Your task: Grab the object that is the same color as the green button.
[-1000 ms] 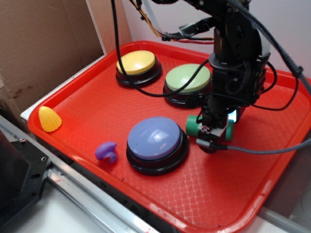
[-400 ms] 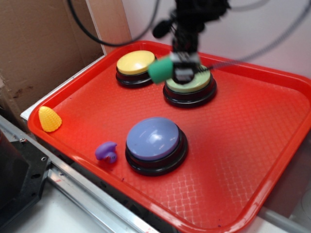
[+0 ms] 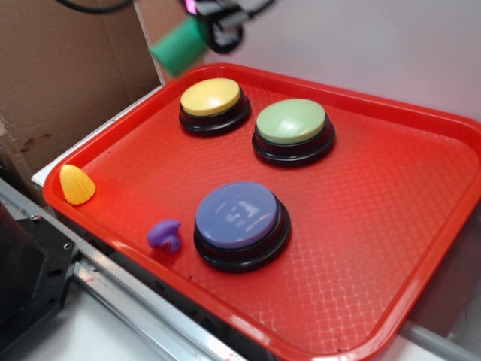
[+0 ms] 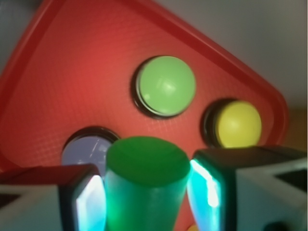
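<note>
the grab looks done — the black gripper is clamped on the small solid green cylinder, high above the red plastic tray's far left corner — nothing left but holding it.

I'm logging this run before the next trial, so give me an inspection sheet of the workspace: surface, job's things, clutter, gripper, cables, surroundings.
Surface: red tray with a textured floor, no spills seen.
Job's things: green cylinder held off the tray, above its far left corner; green button sits on the tray at the back.
Clutter: yellow button, purple-blue button, small purple toy, yellow corn-shaped toy at the left rim.
Gripper: gripper has its jaws shut on the cylinder, one lit pad on each side.
Cables: a dark one at the top edge, mostly out of frame.
Surroundings: cardboard on the left, pale wall behind, metal rail in front.
</note>
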You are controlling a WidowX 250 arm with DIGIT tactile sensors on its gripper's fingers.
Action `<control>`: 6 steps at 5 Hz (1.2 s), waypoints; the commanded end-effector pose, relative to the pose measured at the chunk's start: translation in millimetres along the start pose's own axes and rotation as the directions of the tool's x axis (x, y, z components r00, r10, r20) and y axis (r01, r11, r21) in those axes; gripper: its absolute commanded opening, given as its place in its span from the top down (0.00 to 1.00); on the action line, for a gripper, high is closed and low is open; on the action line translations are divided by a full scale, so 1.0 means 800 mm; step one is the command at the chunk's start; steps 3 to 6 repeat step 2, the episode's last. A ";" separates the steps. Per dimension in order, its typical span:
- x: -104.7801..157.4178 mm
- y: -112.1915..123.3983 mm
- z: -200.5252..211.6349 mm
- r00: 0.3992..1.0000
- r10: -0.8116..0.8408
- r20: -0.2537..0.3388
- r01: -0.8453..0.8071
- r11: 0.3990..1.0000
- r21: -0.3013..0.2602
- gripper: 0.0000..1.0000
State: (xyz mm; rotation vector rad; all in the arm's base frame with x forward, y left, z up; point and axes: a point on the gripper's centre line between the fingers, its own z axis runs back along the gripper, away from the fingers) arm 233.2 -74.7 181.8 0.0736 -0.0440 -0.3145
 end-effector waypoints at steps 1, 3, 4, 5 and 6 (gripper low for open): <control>-0.042 0.007 0.034 0.914 0.403 0.058 -0.397 0.914 -0.087 1.00; -0.043 0.018 0.028 0.892 0.448 0.057 -0.437 0.889 -0.138 1.00; -0.043 0.018 0.028 0.892 0.448 0.057 -0.437 0.889 -0.138 1.00; -0.043 0.018 0.028 0.892 0.448 0.057 -0.437 0.889 -0.138 1.00; -0.043 0.018 0.028 0.892 0.448 0.057 -0.437 0.889 -0.138 1.00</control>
